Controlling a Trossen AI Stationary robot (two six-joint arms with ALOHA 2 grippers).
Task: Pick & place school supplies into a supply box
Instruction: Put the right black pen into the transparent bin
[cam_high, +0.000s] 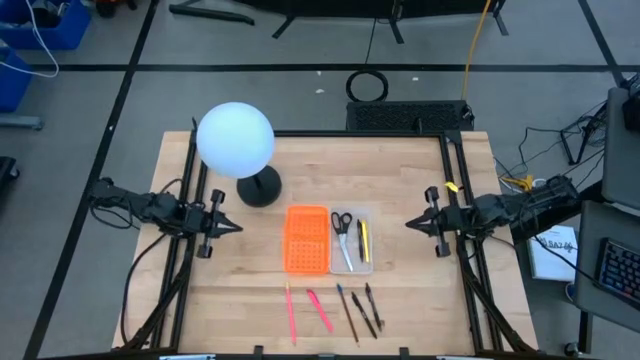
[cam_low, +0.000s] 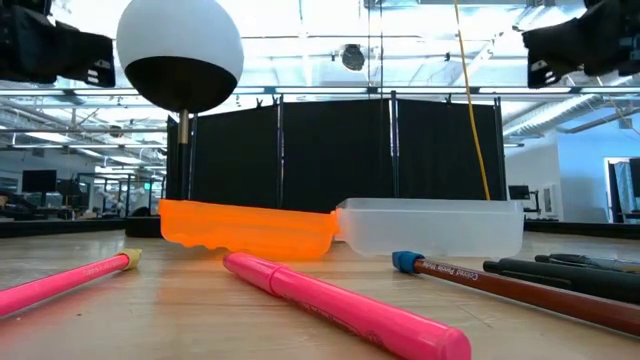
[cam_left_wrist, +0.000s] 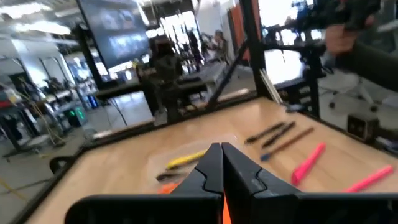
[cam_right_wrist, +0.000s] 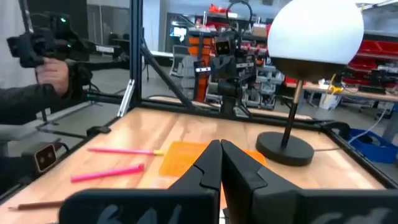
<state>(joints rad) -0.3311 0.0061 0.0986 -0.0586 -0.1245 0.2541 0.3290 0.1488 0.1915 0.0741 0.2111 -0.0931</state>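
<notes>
Both arms wait at the table's sides, the left gripper (cam_high: 232, 227) and the right gripper (cam_high: 411, 224) each with its fingers pressed together and holding nothing, pointing inward at the small clear plastic tray (cam_high: 366, 266) joined to its orange gridded panel (cam_high: 306, 240) at the table's middle. The black-handled scissors (cam_high: 342, 233) and a yellow pen (cam_high: 363, 240) already lie in the clear half; a thin pink pencil (cam_high: 291, 312), a thicker pink marker (cam_high: 320, 310) and three dark pencils (cam_high: 362, 309) lie in a loose row on the bare wood near the front edge, well apart from either gripper. The step in hand looks like choosing and reaching for one of these, and to do it well the gripper should spread its fingers before descending, come across the shaft near its middle, and take an outer piece first, since the dark pencils lie close together. The high view best shows what sits inside the tray and how the row is spaced; the low view shows the tray's low wall (cam_low: 430, 228) to be cleared. The right wrist view shows the white globe lamp (cam_right_wrist: 316, 31) on its dark round base beside the panel, and a person's hand (cam_right_wrist: 56, 76) beyond the table frame.
</notes>
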